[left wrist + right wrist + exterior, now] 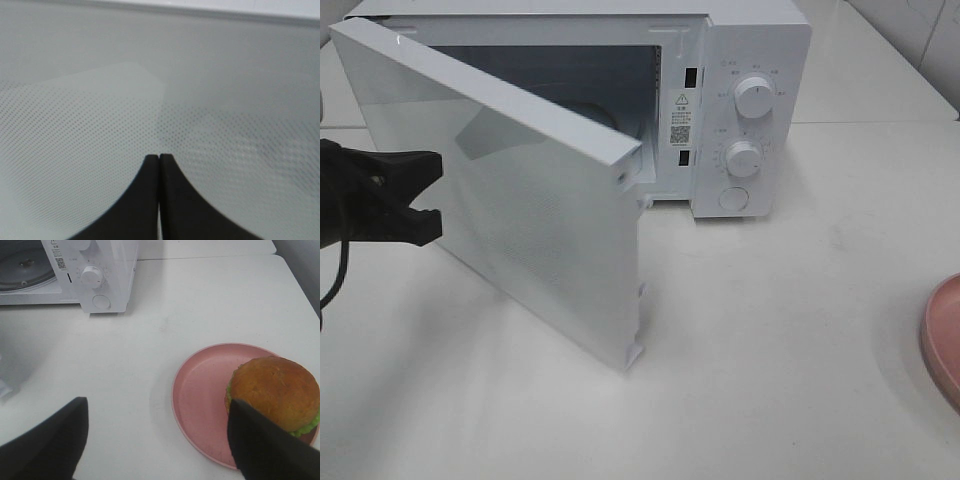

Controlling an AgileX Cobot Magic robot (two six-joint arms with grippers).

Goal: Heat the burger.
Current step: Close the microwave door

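Here my left gripper (159,159) is clenched empty against the microwave door (520,200); my right gripper (157,425) hangs spread above the burger (274,392).

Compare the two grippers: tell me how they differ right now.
The left gripper is shut with its fingertips together; the right gripper is open wide. The left gripper faces the open microwave door; the right gripper is above the table near the burger on its pink plate. Both are black and empty.

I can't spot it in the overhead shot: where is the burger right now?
The burger sits on the pink plate on the table, right of the microwave, below the open right gripper in the right wrist view.
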